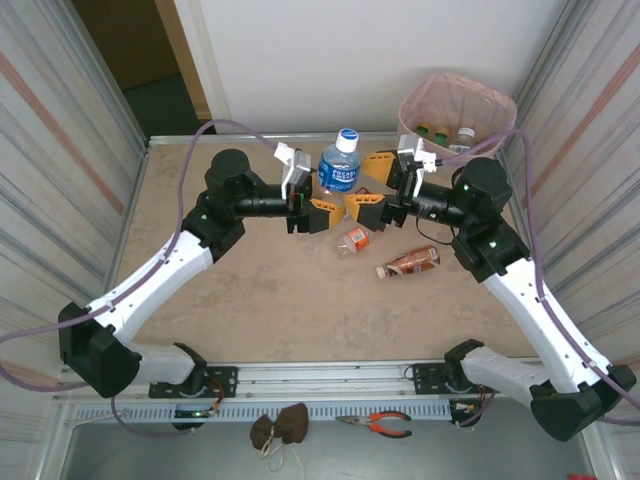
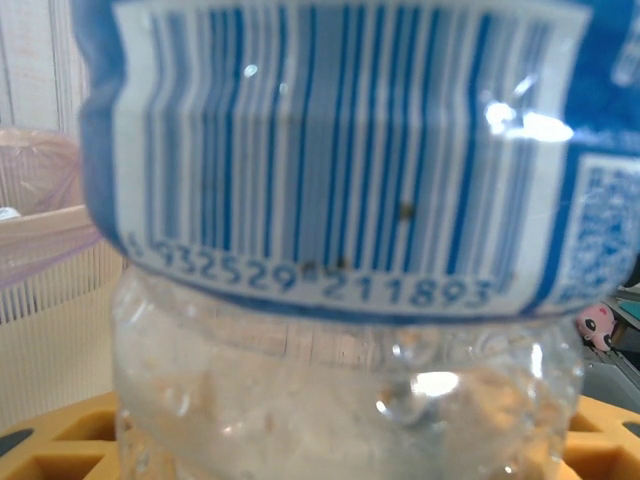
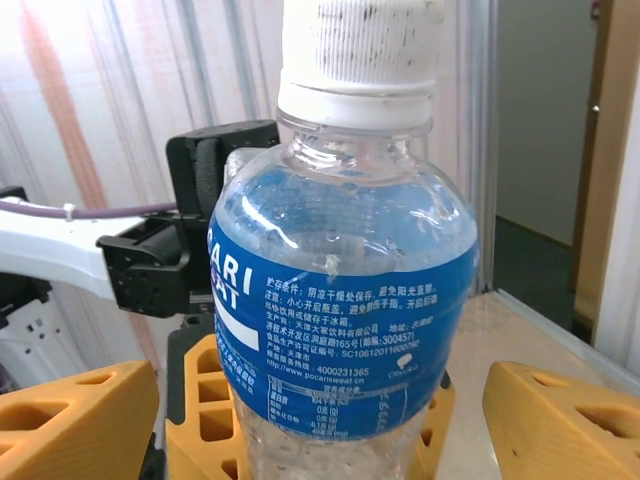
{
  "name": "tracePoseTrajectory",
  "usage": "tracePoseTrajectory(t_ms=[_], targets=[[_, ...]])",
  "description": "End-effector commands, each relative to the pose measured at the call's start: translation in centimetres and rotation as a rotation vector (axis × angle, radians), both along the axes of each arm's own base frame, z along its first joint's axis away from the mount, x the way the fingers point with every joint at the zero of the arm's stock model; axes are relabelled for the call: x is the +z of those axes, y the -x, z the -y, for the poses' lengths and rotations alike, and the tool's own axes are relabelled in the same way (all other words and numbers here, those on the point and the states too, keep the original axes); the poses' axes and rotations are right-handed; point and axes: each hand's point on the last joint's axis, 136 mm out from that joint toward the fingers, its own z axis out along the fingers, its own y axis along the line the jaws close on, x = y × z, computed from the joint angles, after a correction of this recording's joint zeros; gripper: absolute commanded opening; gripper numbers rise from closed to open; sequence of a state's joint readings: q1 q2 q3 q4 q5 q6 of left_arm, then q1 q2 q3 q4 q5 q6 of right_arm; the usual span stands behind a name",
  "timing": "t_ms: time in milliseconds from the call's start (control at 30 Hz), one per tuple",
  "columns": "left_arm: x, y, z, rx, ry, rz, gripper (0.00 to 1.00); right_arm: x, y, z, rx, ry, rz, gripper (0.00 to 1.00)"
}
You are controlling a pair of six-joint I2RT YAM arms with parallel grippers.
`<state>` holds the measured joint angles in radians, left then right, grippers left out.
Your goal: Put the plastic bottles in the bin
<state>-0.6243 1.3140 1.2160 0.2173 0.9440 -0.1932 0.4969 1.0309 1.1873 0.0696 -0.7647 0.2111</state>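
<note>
A clear plastic bottle (image 1: 340,163) with a blue label and white cap stands upright above the table's far middle. My left gripper (image 1: 328,192) is shut on its lower body; its yellow fingers (image 3: 200,400) show behind the bottle (image 3: 340,300) in the right wrist view. My right gripper (image 1: 370,187) faces it, open, its fingers (image 3: 70,420) wide apart on either side and clear of the bottle. In the left wrist view the bottle (image 2: 330,200) sits right against the camera. Three more bottles lie on the table: a small clear one (image 1: 353,240), a brown one (image 1: 408,263) and a partly hidden one with red on it. The bin (image 1: 490,100) stands at the back right.
The bin holds several bottles (image 1: 452,133), and its wall (image 2: 40,270) shows at the left of the left wrist view. Corrugated walls close in both sides of the table (image 1: 250,300). Orange-handled pliers (image 1: 378,425) and a brown cloth (image 1: 280,428) lie below the front rail.
</note>
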Motion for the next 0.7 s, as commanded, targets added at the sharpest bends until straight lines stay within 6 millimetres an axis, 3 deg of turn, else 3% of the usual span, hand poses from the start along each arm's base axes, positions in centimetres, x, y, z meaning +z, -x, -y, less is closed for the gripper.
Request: tracePoseTrajectory(t_ms=[0,333,667], targets=[[3.7,2.1,-0.7,-0.044,0.067,0.095,0.54,2.9,1.8,-0.3,0.066,-0.053,0.089,0.85],[5.0,3.9,-0.3,-0.103,0.088,0.13,0.55,3.1,1.7,-2.0,0.144,-0.046,0.053,0.84],[5.8,4.5,-0.2,-0.117,0.104,0.151,0.55,1.8,2.3,-3.1,0.22,-0.009,0.016,0.77]])
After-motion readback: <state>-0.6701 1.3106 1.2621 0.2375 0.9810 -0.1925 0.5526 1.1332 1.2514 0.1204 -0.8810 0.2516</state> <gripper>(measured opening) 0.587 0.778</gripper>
